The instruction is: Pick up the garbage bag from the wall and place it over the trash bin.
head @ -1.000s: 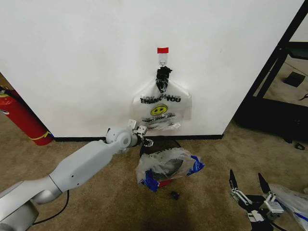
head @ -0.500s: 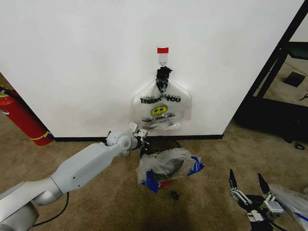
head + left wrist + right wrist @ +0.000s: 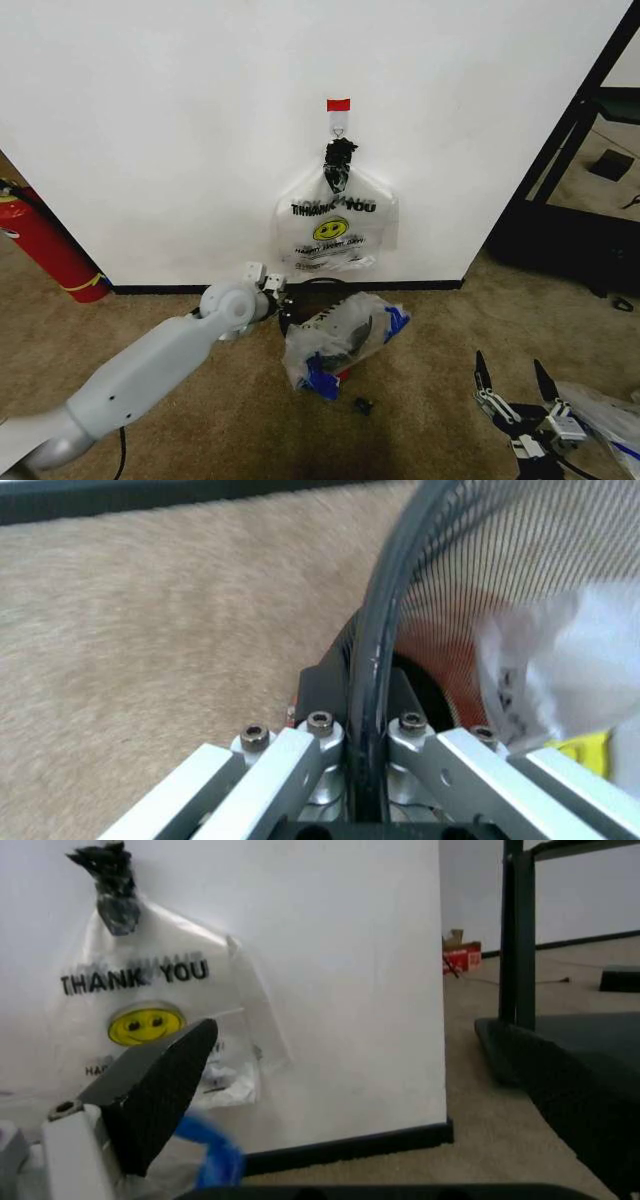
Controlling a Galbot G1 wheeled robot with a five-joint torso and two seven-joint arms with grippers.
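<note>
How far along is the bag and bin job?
Mostly done: the garbage bag already drapes over the trash bin, bunched and lopsided. In hand: the left gripper is shut on the bin's rim. Left: spreading the bag evenly. The right gripper hangs open, aside.

A white "THANK YOU" smiley bag [image 3: 150, 1020] hangs on the wall [image 3: 340, 952]; one black fingertip [image 3: 155, 1087] rises close before it, beside a blue scrap [image 3: 215, 1155], perhaps plastic.

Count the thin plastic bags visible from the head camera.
3: white smiley bag hanging on the wall; crinkly blue-patched bag on the black bin; translucent bag beside the right gripper, partly cut off.
</note>
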